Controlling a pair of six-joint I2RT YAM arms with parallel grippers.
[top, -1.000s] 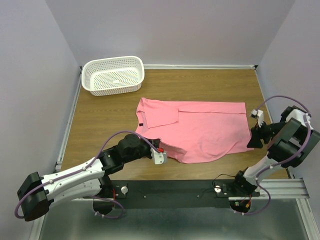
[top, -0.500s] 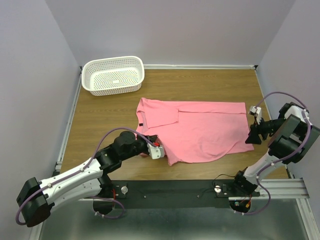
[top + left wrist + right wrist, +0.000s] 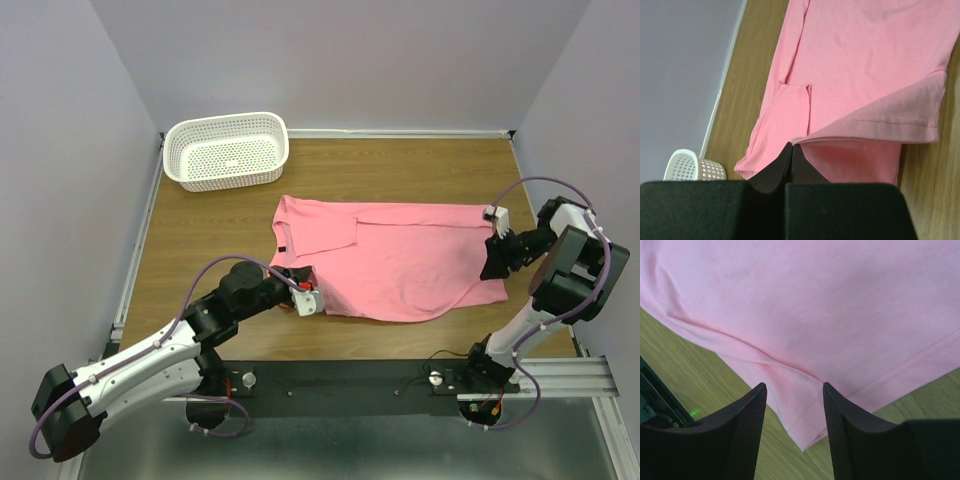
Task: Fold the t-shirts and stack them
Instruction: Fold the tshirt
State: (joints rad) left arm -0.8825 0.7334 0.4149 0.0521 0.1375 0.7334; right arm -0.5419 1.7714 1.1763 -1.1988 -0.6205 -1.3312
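I have the light, limp t-shirt pinched by its hem in the left gripper, while the right gripper straddles the other hem corner unclenched, not yet a hold.

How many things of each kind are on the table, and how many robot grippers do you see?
Pink t-shirt: 1
White basket: 1
Robot grippers: 2 (left gripper, right gripper)
Total: 4
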